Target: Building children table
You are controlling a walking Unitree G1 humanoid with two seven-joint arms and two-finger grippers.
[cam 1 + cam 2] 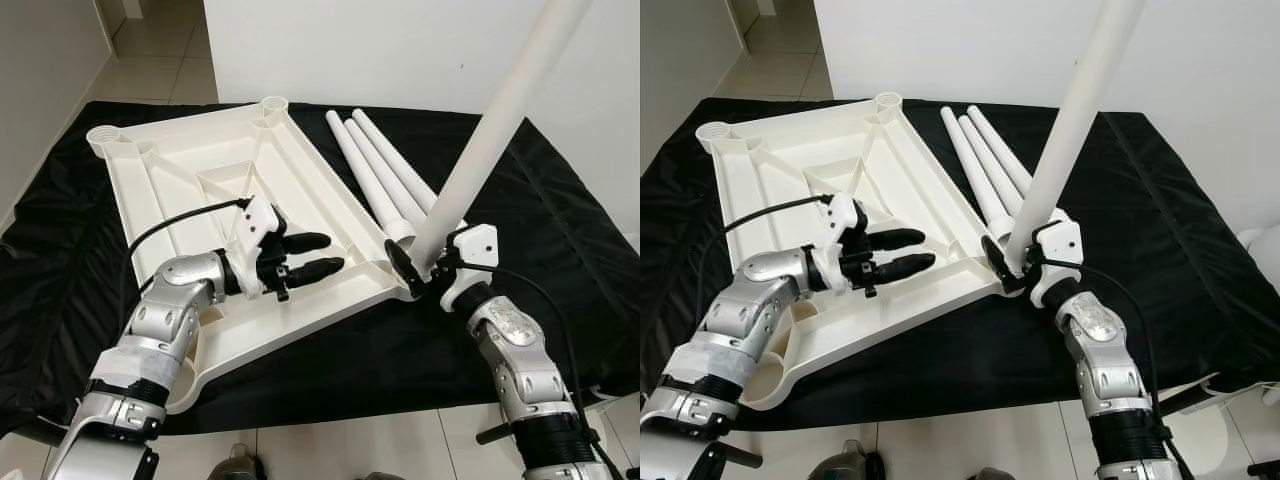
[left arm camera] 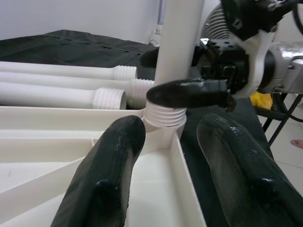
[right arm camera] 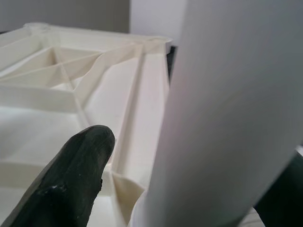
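A white plastic tabletop with moulded ribs lies upside down on a black cloth spread over a table. At its corner toward four o'clock a long white plastic tube leg stands in the corner socket, leaning away toward one o'clock, its threaded end sitting at the socket mouth. The right gripper is open round the base of this leg, one black finger lying across the tube just above the threads. Three more white plastic legs lie side by side on the cloth at twelve o'clock from that corner, just beside the tabletop's edge, threaded ends toward the robot. The left gripper hovers over the tabletop's ribbed underside at about nine o'clock from the standing leg, its two fingers spread apart, holding nothing and pointing toward the socket corner.
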